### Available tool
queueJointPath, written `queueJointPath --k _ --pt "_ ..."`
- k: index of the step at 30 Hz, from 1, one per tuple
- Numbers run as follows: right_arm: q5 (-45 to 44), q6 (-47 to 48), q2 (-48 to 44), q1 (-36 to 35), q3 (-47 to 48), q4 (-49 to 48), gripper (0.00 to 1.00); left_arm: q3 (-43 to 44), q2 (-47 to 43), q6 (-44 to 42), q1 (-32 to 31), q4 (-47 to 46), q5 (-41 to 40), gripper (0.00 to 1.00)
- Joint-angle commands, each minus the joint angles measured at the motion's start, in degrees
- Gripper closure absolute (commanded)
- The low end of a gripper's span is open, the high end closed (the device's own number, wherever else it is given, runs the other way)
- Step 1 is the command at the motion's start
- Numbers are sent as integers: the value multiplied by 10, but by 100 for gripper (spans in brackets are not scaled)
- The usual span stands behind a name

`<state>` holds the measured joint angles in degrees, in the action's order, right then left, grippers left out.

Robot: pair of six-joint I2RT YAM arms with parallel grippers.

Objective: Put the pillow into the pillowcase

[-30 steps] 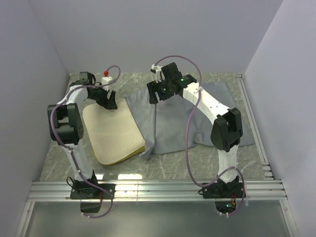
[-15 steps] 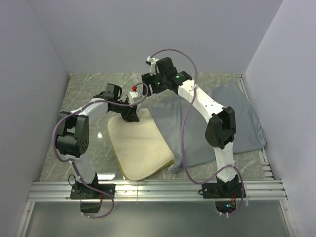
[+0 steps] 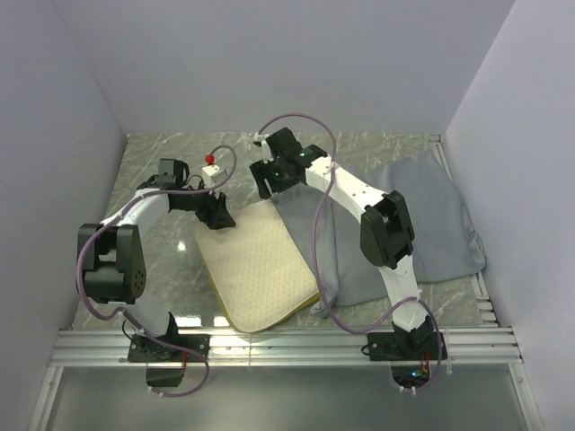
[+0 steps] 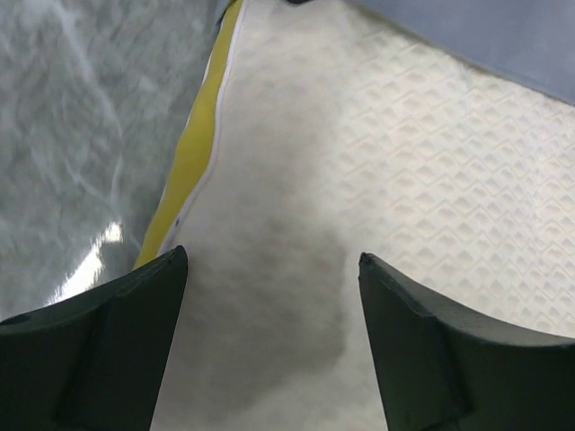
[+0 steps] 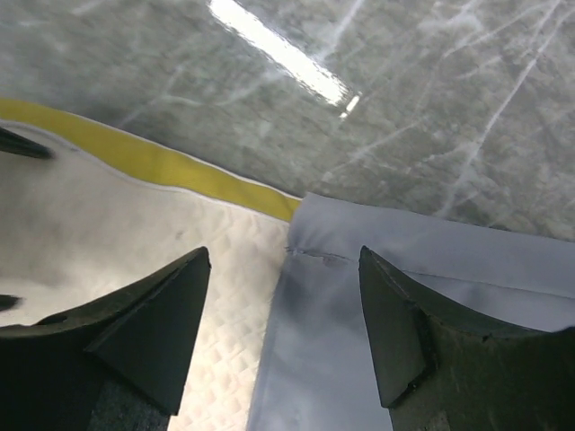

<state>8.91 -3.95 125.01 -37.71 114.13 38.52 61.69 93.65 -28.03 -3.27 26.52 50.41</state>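
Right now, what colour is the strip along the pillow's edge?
Yellow-green band beside the cream dotted top of the pillow; the left wrist view shows it best.

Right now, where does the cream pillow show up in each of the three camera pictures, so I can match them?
Top external: the pillow lies left of centre, its right edge meeting the pillowcase.
Left wrist: the pillow fills most of the picture.
Right wrist: the pillow sits lower left, beside the pillowcase.
Shared landmark: the pillow's yellow-green side band, seen along its edge in all three views.
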Motion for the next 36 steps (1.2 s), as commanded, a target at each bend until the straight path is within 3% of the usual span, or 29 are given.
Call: queueJointPath --k 1,7,11,12,13,16,17,18,21,27,29,31,36 --pt "-54 25 30 -13 23 24 25 -13 3 -22 31 63 15 17" --pt "-88 23 64 -14 49 27 37 -10 34 -17 52 88 3 19" --pt "-97 24 78 -11 67 43 72 -1 54 3 52 92 -6 25" --pt "-92 20 68 -11 66 42 79 4 58 10 53 91 -6 29" --pt "-73 15 61 -12 64 39 91 8 65 11 53 102 8 39" --pt "-39 -7 35 -17 75 38 100 19 94 19 52 110 41 61" --pt "-12 -17 26 -24 80 40 100 28 111 14 53 121 78 66" --pt "-1 -22 20 -28 89 40 100 36 121 5 52 135 99 80" --pt "50 -41 -1 -48 98 32 100 69 140 -40 52 171 187 95" --pt "144 -73 -33 -93 99 13 100 129 140 -127 37 256 295 99" --pt "161 -88 -39 -97 99 -1 100 155 153 -201 36 311 314 100" --pt "159 -86 -38 -100 109 -4 100 183 187 -396 36 503 343 99" --pt "221 -116 -60 -97 97 -41 100 170 210 -396 36 520 406 99"
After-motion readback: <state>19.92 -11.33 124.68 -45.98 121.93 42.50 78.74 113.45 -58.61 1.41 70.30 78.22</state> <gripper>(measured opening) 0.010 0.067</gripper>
